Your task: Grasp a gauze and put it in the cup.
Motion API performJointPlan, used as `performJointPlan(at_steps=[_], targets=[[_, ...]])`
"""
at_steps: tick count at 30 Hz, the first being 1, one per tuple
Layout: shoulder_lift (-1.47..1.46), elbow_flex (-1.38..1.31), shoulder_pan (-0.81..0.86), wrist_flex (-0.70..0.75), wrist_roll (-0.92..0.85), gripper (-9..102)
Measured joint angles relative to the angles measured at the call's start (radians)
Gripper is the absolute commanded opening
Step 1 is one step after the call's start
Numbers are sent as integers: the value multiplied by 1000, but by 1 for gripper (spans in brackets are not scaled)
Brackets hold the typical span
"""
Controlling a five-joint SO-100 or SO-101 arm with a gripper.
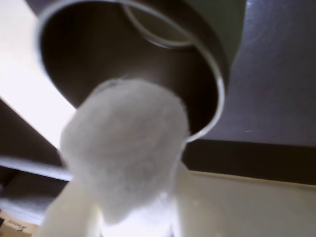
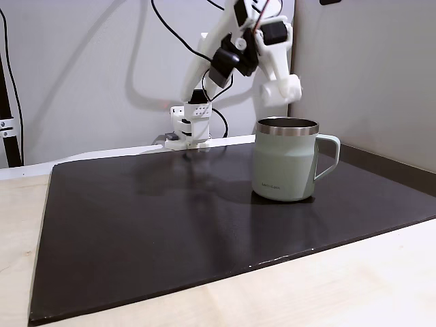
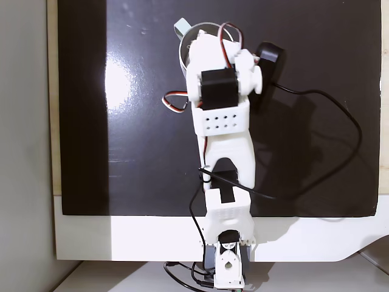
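The gauze is seen in the wrist view as a fuzzy white wad, blurred by closeness, filling the lower centre of the picture. It is clamped between the white fingers of the gripper, whose jaws are closed against its lower part; one finger is visible at 7 o'clock of the wad and pale plastic at 5 o'clock. Directly beyond the gauze, at 12 o'clock, the open mouth of the cup is seen, with its bright steel rim and dark interior. The gauze is held above the mouth and is not inside the cup.

In a fixed view from the side, the cup is found upright on the black mat, its handle pointing to 3 o'clock. The gripper hangs just above the rim, apart from it, and the white bulk at its tip cannot be separated into gauze and plastic at this size. The arm base stands at the far edge of the mat, at 10 o'clock from the cup.

In a fixed view from above, the arm is extended toward 12 o'clock over the mat, and the cup is largely covered by it; only a portion of rim and handle is visible at the arm's 11 o'clock side. A black cable loops across the mat at 3 o'clock.
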Motion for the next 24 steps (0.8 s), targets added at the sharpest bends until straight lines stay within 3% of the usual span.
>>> performJointPlan(at_steps=[7,16,24], targets=[[-12,0,-32,0,-2,0],[-31,-2,-31,0,-18,31],[-31,-2,-23,0,-18,32]])
